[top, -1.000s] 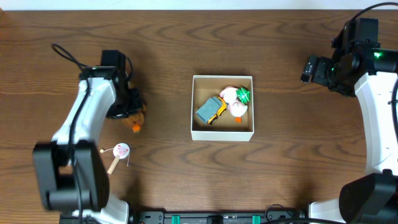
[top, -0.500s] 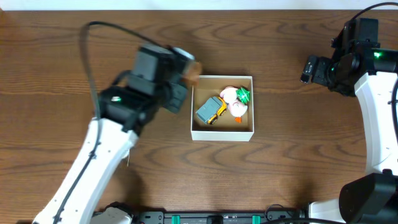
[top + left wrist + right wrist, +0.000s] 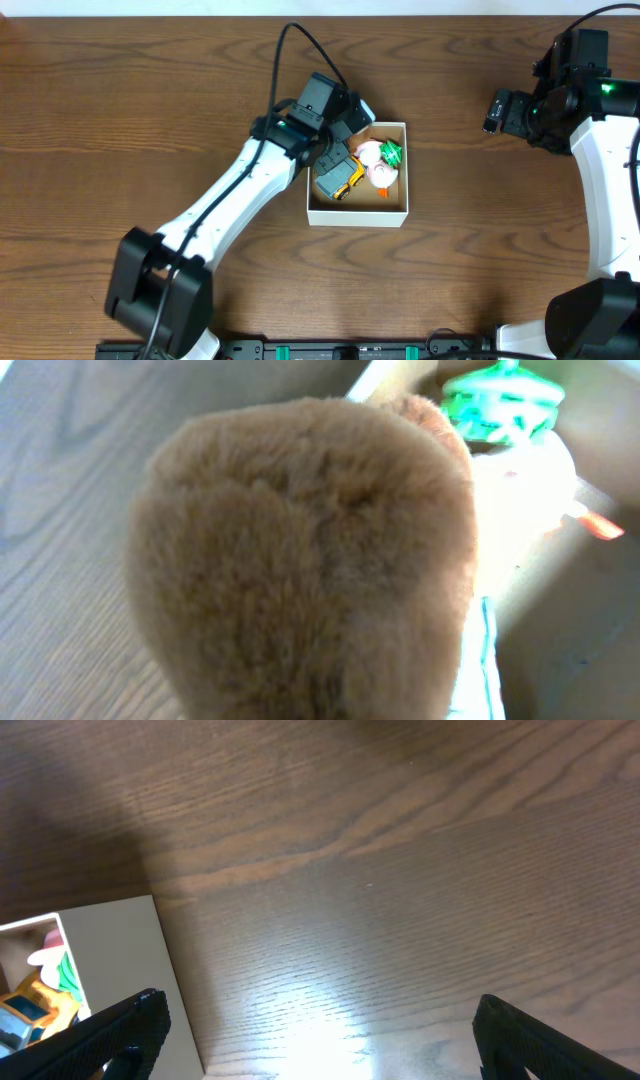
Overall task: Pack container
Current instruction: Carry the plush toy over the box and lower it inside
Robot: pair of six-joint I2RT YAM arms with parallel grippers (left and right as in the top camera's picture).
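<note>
Brown wood table (image 3: pixel 150 120), square white-walled container (image 3: pixel 360 216), tan inside

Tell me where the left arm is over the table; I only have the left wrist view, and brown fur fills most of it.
Observer: Overhead, the left gripper, carrying that plush toy, hangs over the container's upper-left corner as that view frames it.
Operator: Any room left inside?
Observer: A yellow and grey toy truck lies left of centre, and the tan floor along the lower wall looks bare.
Operator: Where is the right arm?
Observer: The right gripper is off to the container's right, fingers apart over the wooden table, holding nothing.
</note>
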